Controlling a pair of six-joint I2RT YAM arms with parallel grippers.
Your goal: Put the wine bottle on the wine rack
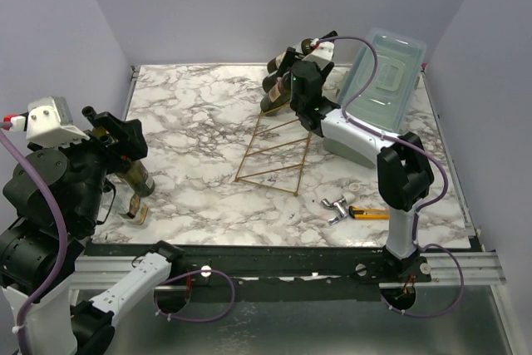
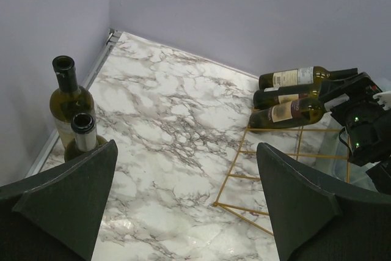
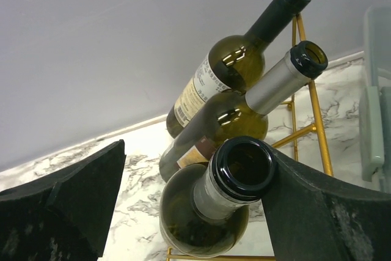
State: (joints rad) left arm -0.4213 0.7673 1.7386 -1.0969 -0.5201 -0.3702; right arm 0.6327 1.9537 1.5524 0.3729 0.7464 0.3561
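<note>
The gold wire wine rack (image 1: 276, 152) stands slanted mid-table. Three green wine bottles (image 1: 287, 72) lie across its upper rungs. My right gripper (image 1: 304, 107) is at their necks and open. In the right wrist view the lowest bottle's mouth (image 3: 242, 169) sits between the fingers (image 3: 195, 151), against the right finger, with the left finger well apart. My left gripper (image 2: 186, 148) is open and empty, raised at the table's left. Two more bottles (image 2: 70, 105) stand upright beside it near the left wall, also seen from above (image 1: 135, 175). The rack also shows in the left wrist view (image 2: 287, 172).
A pale blue-grey plastic box (image 1: 380, 87) lies at the back right, just beyond the right arm. A yellow utility knife (image 1: 366, 213) and a metal clip (image 1: 336, 207) lie at the front right.
</note>
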